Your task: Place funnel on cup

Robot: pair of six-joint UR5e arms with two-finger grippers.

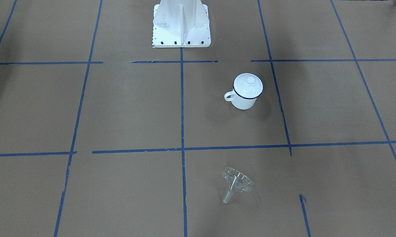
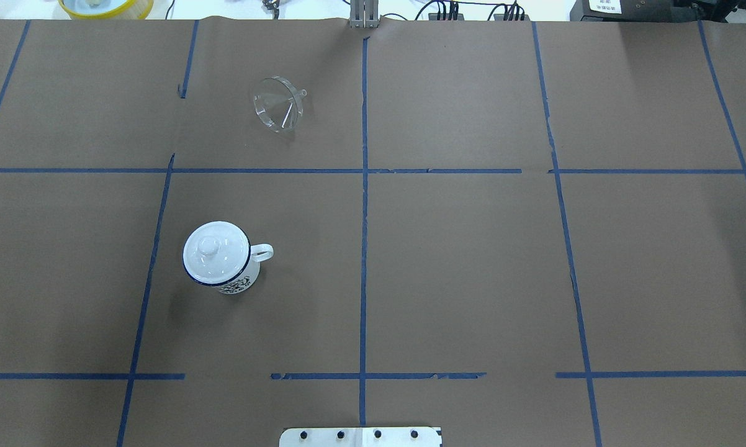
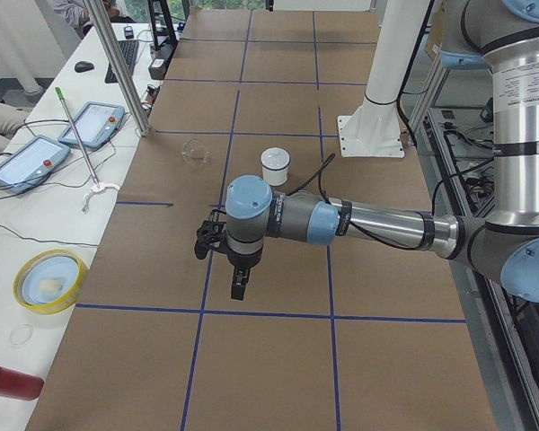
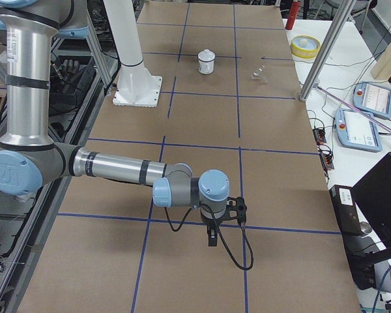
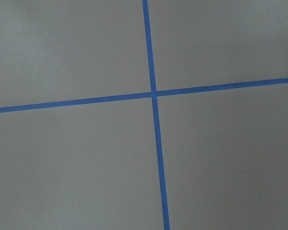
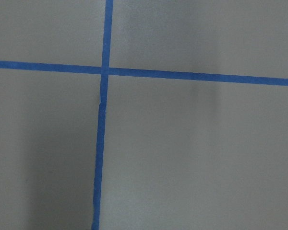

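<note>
The cup (image 1: 244, 103) is a white enamel mug with a dark blue rim, standing upright with a round white knobbed lid (image 1: 248, 85) on top. It also shows in the overhead view (image 2: 239, 283), left of the centre line. The clear funnel (image 1: 237, 182) lies on its side on the brown paper, apart from the cup, and shows in the overhead view (image 2: 278, 110) near the far edge. My left gripper (image 3: 239, 285) hangs over the table's left end, far from both. My right gripper (image 4: 212, 237) hangs over the right end. I cannot tell whether either is open or shut.
The robot base (image 1: 181, 29) stands at the table's near-robot edge. A yellow bowl (image 3: 47, 280), a red bottle (image 3: 9, 382) and teach pendants (image 3: 27, 162) lie on the white side bench. A metal pole (image 3: 117, 67) stands at the far table edge.
</note>
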